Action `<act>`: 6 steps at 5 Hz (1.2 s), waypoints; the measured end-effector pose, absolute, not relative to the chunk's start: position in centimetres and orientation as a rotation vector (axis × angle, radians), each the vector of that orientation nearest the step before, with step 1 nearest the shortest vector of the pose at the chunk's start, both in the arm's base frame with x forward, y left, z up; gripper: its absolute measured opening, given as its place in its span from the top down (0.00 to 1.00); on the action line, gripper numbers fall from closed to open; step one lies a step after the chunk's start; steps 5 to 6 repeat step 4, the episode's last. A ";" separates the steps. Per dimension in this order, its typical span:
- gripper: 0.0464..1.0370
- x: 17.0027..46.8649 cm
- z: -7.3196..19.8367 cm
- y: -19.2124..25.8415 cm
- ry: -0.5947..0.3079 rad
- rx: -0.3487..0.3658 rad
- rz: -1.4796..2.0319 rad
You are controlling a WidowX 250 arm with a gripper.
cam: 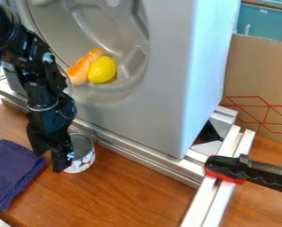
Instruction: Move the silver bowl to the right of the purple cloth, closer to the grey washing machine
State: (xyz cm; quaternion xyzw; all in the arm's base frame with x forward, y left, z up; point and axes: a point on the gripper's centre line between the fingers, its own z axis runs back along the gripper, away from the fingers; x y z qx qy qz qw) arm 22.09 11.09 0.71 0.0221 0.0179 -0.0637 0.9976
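Can (83,165) with a patterned side stands on the wooden surface (131,190), by the metal rail (149,160). The gripper (51,162) hangs at its left edge in the view, fingers spread, between it and the purple cloth (12,170). A yellow lemon (102,69) lies above in the grey recess (128,82).
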 end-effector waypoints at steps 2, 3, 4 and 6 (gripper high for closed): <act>0.04 18.3 3.5 12.0 -0.007 0.097 -0.060; 0.04 15.5 4.9 12.4 0.085 0.135 -0.074; 0.04 13.9 5.3 12.9 0.144 0.122 -0.088; 0.04 13.9 5.3 12.9 0.144 0.122 -0.088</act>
